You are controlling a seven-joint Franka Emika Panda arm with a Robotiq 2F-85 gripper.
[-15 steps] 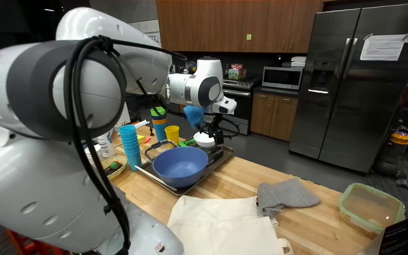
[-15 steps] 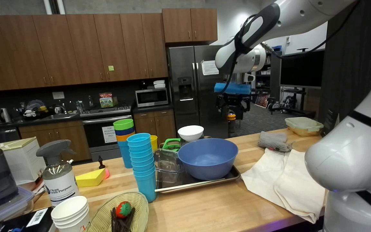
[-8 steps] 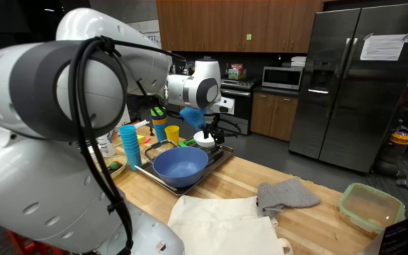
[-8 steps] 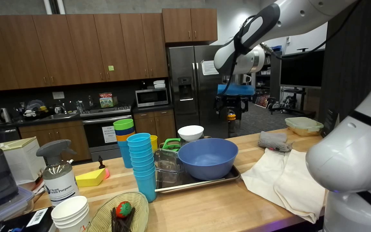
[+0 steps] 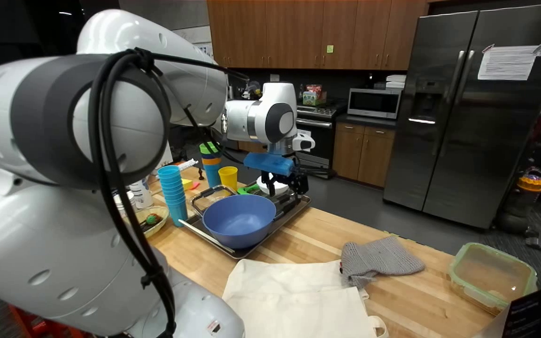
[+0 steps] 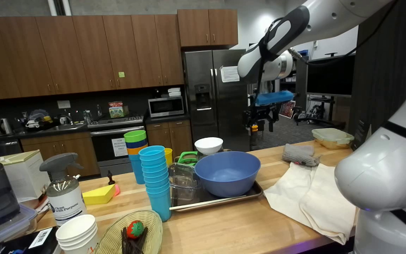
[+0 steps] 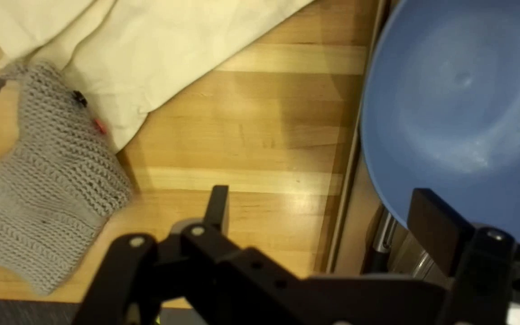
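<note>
Bowl [image 7: 463, 113] sits in the tray [image 7: 356, 219], presumably so the raised rim contains it, while the gripper [image 7: 322, 198] hangs above that edge, jaws parted, empty.

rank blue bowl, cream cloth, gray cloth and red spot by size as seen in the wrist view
Largest to smallest, visible parts only:
Blue bowl
Cream cloth and gray cloth, too close to rank
Red spot

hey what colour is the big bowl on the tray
Blue; the bowl shows best in an exterior view.
</note>
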